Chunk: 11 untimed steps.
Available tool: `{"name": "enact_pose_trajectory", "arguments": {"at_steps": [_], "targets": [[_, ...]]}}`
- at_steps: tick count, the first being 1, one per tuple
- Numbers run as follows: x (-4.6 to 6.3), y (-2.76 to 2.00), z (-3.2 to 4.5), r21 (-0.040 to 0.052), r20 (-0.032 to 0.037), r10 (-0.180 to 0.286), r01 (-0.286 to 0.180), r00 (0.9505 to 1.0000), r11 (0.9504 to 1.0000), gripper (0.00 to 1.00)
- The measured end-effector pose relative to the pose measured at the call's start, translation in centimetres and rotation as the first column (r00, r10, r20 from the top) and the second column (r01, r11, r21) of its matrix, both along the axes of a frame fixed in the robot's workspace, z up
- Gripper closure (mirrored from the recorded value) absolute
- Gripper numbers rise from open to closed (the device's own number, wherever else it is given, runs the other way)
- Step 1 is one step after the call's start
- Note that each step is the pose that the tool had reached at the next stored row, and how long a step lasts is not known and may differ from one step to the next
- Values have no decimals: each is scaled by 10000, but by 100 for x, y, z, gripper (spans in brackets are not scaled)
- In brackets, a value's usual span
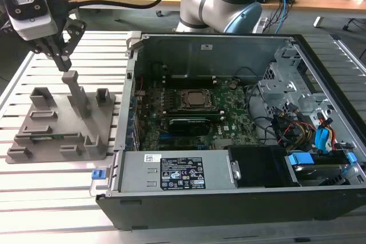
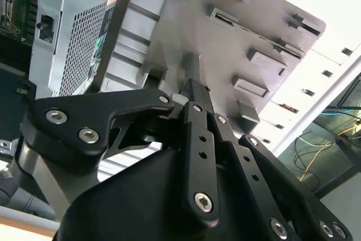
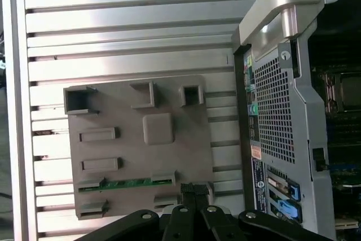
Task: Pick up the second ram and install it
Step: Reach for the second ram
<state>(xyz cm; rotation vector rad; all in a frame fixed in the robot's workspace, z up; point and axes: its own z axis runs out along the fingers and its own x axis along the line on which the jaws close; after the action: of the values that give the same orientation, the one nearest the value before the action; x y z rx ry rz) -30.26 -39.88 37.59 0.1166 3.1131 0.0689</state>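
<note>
Green ram [image 3: 127,183] sits in a slot of the grey tray [image 3: 130,156] on the desk [image 1: 51,175], beside the open case [image 1: 229,212]; it is not yet picked. Judgement: a sound grasp calls for the gripper parted, squared across the stick's thin faces near its middle, and a straight descent clear of the tall post [image 1: 77,92] and the slot walls. Gripper [image 1: 64,64] hangs just above that post, drawn together and holding nothing, apart from the ram.
</note>
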Motion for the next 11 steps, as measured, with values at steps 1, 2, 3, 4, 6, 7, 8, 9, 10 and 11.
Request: {"name": "enact_pose_trajectory", "arguments": {"at_steps": [1, 2, 3, 4, 6, 7, 8, 9, 10, 11], "targets": [[-19, 0, -1, 0, 0, -1, 1, 10000, 10000, 89], [-110, 0, -5, 0, 0, 2, -2, 10000, 10000, 89], [-193, 0, -8, 0, 0, 1, -1, 10000, 10000, 89], [-258, 0, -10, -1, -1, 0, 0, 10000, 10000, 89], [-366, 0, -15, 0, 0, 0, 0, 10000, 10000, 89], [-381, 0, -16, -10, -11, 3, -3, 10000, 10000, 89], [-382, 0, -16, -206, -139, 36, -38, 9999, 9998, 89], [-382, 0, -17, -353, -225, 59, -66, 9997, 9994, 89], [-383, 0, -18, -359, -245, 69, -78, 9997, 9993, 89], [-385, 0, -20, -355, -249, 83, -91, 9997, 9993, 89]]}}
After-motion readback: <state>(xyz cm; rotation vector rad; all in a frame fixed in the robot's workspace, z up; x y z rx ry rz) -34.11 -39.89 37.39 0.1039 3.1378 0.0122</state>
